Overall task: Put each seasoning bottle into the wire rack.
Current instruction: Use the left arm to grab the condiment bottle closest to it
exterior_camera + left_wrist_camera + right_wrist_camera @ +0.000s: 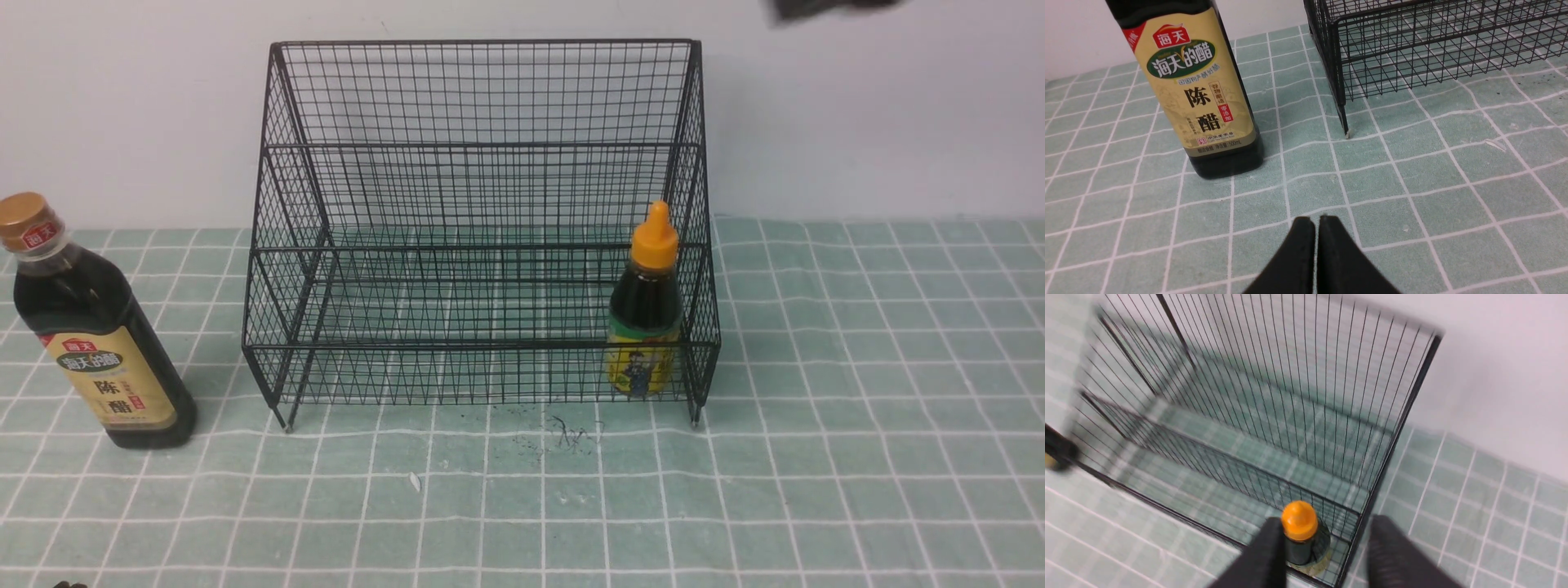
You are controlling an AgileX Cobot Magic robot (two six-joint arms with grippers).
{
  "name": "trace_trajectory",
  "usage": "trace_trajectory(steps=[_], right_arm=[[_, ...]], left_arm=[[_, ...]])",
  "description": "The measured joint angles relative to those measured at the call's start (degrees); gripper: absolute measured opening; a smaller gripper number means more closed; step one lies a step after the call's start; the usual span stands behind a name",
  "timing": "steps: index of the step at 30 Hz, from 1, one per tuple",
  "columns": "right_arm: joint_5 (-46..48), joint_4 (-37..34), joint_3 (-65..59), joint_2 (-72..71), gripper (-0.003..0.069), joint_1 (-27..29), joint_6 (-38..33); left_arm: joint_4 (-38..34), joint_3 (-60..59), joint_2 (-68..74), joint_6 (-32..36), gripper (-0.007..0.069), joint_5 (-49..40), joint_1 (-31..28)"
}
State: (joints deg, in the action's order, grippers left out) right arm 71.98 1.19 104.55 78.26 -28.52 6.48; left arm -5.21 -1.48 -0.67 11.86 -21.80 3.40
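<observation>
Black left claw (1314, 222) pressed shut, low over the checked cloth (1412, 183); your tall bottle (1204, 102) stands just ahead, outside the wire rack (1412, 41). Your right claw (1327, 524) hangs high, jaws apart, empty, above the short bottle (1299, 520), upright in the rack's lower tier, right front corner.

Rack (482, 147), tall bottle (98, 343) on checked cloth (857, 457)
</observation>
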Motion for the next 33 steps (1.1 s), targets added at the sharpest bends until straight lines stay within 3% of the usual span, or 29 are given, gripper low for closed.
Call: trace_trajectory(steps=[2, 5, 8, 15, 19, 25, 33], right_arm=[[0.05, 0.00, -4.02, -9.48, 0.0054, 0.00, 1.02], [-1.62, 0.00, -14.25, -22.10, -0.0002, 0.00, 2.41], [-6.50, -0.41, -23.91, -29.83, -0.0010, 0.00, 3.54], [-37.45, -1.96, -63.17, -54.24, -0.0012, 0.00, 6.19], [-53.66, -2.39, -76.99, -61.13, -0.0012, 0.00, 6.47], [-63.74, -2.44, -86.81, -65.00, -0.0012, 0.00, 6.34], [-65.24, 5.84, -93.36, -67.12, -0.0013, 1.92, 5.20]], left_arm=[[0.00, 0.00, 0.00, 0.00, -0.0006, 0.00, 0.00], [0.00, 0.00, 0.00, 0.00, -0.0006, 0.00, 0.00], [0.00, 0.00, 0.00, 0.00, -0.0006, 0.00, 0.00], [0.00, 0.00, 0.00, 0.00, -0.0006, 0.00, 0.00], [0.00, 0.00, 0.00, 0.00, -0.0006, 0.00, 0.00], [0.00, 0.00, 0.00, 0.00, -0.0006, 0.00, 0.00], [0.00, 0.00, 0.00, 0.00, -0.0006, 0.00, 0.00]])
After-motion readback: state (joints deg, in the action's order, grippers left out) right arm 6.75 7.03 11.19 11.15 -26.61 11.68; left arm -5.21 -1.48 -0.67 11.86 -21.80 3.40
